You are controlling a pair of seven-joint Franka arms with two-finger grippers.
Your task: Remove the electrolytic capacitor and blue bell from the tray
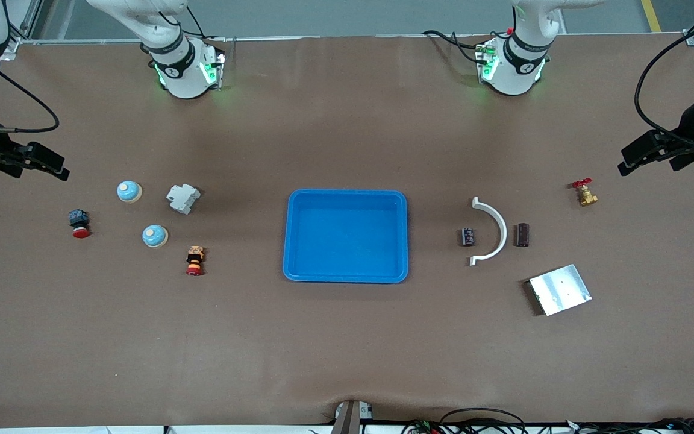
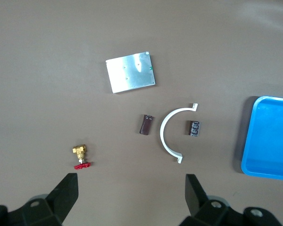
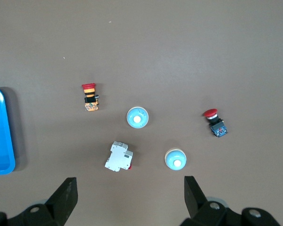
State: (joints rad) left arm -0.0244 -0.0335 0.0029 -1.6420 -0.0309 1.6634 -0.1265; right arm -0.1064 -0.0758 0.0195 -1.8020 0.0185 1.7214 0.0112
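Note:
Two blue bells on cream bases [image 1: 129, 191] [image 1: 155, 235] stand toward the right arm's end of the table; the right wrist view shows both [image 3: 137, 117] [image 3: 175, 159]. Two dark capacitors [image 1: 467, 236] [image 1: 523, 234] lie toward the left arm's end, one on each side of a white curved piece [image 1: 491, 232]; they also show in the left wrist view [image 2: 194, 128] [image 2: 145, 125]. My right gripper [image 1: 52, 164] [image 3: 130, 195] hangs open and empty near the bells. My left gripper [image 1: 627, 160] [image 2: 132, 193] hangs open and empty near a brass valve [image 1: 585, 193].
An empty blue tray [image 1: 347, 235] sits mid-table. Around the bells are a white circuit breaker [image 1: 183, 198], a red push button [image 1: 79, 223] and a red-capped switch [image 1: 195, 260]. A metal plate [image 1: 559, 289] lies nearer the front camera than the capacitors.

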